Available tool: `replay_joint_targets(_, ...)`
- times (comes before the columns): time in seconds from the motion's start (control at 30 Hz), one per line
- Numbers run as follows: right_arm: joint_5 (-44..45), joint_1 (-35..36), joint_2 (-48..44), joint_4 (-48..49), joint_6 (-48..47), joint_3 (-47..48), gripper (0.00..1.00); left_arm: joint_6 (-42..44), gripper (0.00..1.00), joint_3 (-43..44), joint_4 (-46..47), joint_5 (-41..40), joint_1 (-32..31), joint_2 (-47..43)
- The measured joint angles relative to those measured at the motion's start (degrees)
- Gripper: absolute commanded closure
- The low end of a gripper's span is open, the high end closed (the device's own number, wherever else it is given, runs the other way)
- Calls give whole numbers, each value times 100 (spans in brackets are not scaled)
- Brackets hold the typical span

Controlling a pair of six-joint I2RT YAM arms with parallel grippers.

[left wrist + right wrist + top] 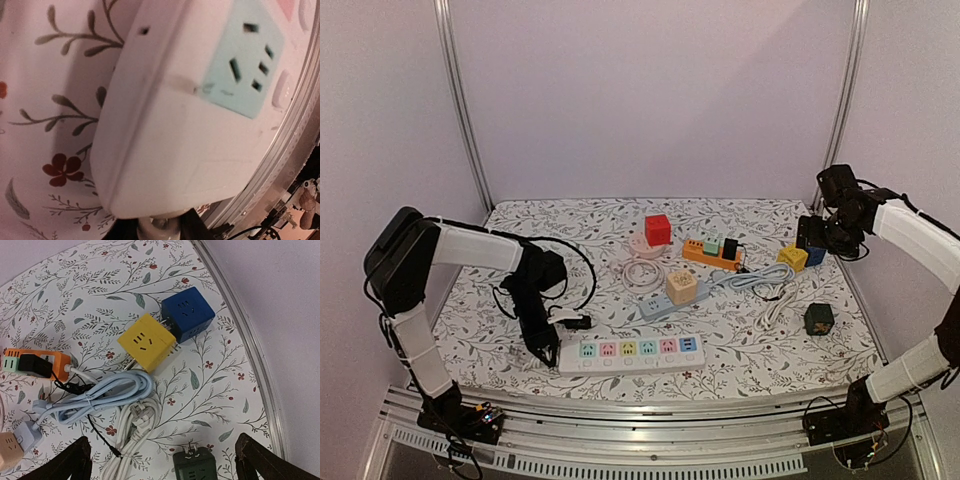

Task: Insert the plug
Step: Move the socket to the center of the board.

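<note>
Okay, I'm reading the job as under way: the pale, clear plug (576, 322) is between my left fingers at the left end of the white power strip (630, 352), and I can see nothing seated in any of the strip's coloured sockets. My left gripper (544, 348) is low at that same end. Its wrist camera is filled by the strip's end cap and the teal socket (242, 55), and the fingertips show at the bottom edge, slightly open around the plug. My right gripper (162, 445) hangs well apart over the yellow cube (146, 342) and blue cube (188, 313), fingers spread wide and holding nothing. The plug is already up against the strip's left end. The surface is a floral tablecloth (520, 225) crowded with adapters and coiled cables. Pale lilac walls and aluminium posts (460, 100) box us in.
</note>
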Motion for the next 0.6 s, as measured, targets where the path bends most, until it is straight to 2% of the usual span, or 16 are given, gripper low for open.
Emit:
replay_joint_targets(0.07, -107, -442, 203, 2, -168, 181, 1, 46, 29, -46, -31, 157, -4, -15)
replay_joint_targets(0.17, -380, -852, 820, 0, -393, 737, 1, 151, 11, -90, -197, 393, -31, -166)
replay_joint_targets(0.2, -501, -920, 1095, 17, -461, 973, 1, 168, 3, -109, -219, 387, -26, -240)
replay_joint_targets(0.37, -1143, -973, 2444, 142, -492, 1974, 1, 345, 0, -33, -201, -37, 256, -669)
replay_joint_targets(0.6, -1091, -1034, 3322, 590, 538, 2022, 1, 361, 1, 323, 249, -1005, 737, -1488)
